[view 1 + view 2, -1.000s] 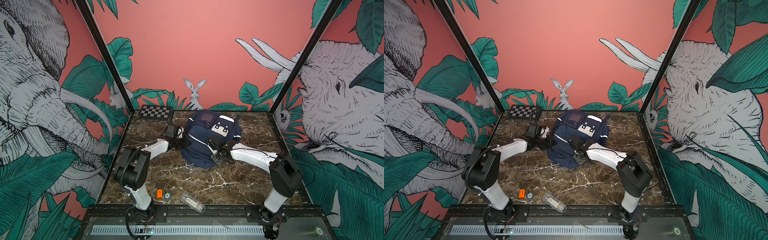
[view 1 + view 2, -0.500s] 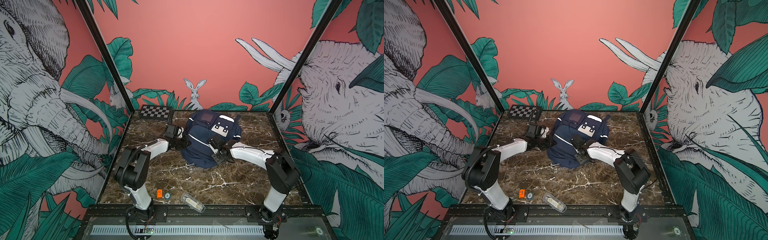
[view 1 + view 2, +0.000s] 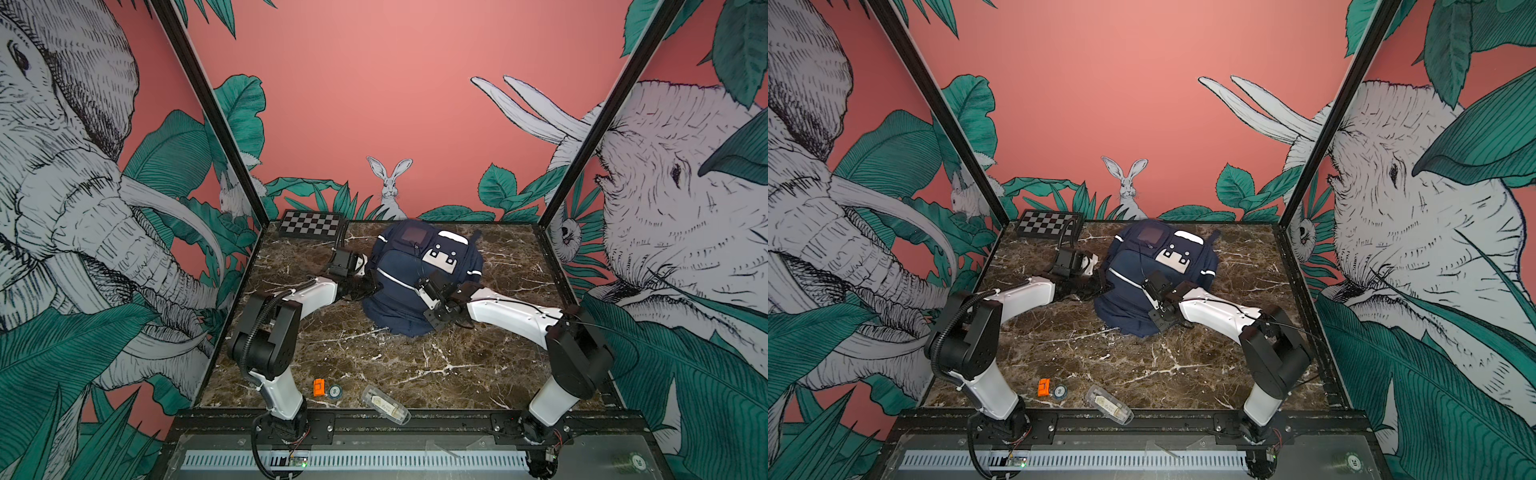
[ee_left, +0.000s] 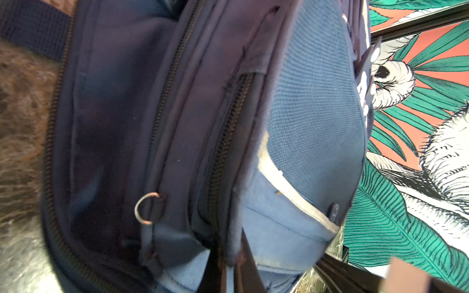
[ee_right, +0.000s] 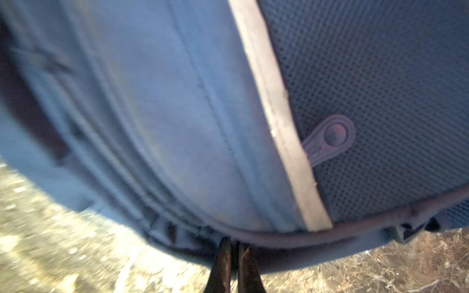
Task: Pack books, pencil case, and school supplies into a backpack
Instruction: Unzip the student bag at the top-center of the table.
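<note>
Brown marble tabletop carries the backpack, which lies between the two arms. At its one side the left gripper is clamped shut on a fabric lip by the open zip, with the backpack's mouth just beyond its tips. Opposite, the right gripper is closed tight, its tips touching the backpack's piped edge; whether any fabric is nipped there cannot be told.

We make out only one number: what looks like "20" on a round green token at the near right corner, in both top views. A small disc on the table carries marks too small to read. The zip pull on the backpack bears raised marks, too blurred to read.
</note>
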`<action>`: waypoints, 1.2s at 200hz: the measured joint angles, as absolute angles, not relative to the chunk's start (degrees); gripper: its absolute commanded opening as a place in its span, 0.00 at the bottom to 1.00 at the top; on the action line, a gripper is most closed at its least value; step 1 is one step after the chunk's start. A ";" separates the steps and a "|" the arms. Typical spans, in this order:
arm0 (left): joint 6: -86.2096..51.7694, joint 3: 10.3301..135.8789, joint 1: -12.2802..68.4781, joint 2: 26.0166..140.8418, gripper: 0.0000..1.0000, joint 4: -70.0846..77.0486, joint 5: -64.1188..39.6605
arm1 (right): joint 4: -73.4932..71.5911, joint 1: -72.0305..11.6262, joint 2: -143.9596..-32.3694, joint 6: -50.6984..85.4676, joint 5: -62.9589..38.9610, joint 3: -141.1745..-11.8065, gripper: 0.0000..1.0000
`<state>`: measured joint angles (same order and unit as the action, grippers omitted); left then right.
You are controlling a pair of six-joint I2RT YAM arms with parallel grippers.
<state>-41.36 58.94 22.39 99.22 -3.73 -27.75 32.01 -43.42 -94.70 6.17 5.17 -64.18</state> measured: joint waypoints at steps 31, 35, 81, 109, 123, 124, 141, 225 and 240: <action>-42.26 59.02 23.62 99.22 0.00 -3.53 -26.04 | 32.03 -44.69 -93.86 9.78 3.16 -64.69 0.04; -42.33 59.02 23.79 99.22 0.00 -3.53 -25.82 | 32.03 -45.01 -93.91 10.20 2.98 -64.79 0.04; -43.51 59.09 26.11 99.22 0.00 -3.27 -23.94 | 32.10 -48.47 -100.12 16.03 2.46 -71.07 0.03; -44.16 59.09 27.51 99.20 0.00 -2.42 -22.74 | 32.58 -49.47 -106.15 19.73 2.90 -77.58 0.00; -44.38 58.92 27.83 98.74 0.00 -1.85 -22.09 | 33.32 -49.21 -107.92 21.12 3.51 -80.07 0.00; -44.40 58.81 27.86 98.63 0.00 -1.74 -22.00 | 33.36 -49.08 -108.01 21.19 3.53 -80.16 0.00; -44.45 57.10 28.16 96.27 0.00 -0.95 -21.23 | 32.58 -47.62 -107.46 22.33 2.42 -79.15 0.00; -50.28 46.98 32.60 90.67 0.03 9.80 -18.39 | 34.89 -40.56 -103.85 15.90 -3.25 -78.08 0.00; -51.99 45.98 34.68 90.52 0.06 11.88 -16.43 | 36.21 -39.46 -103.66 13.69 -3.55 -78.08 0.00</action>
<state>-51.99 45.98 34.68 90.52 11.88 -16.43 36.21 -39.46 -103.66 13.69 -3.55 -78.08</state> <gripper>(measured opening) 0.067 0.049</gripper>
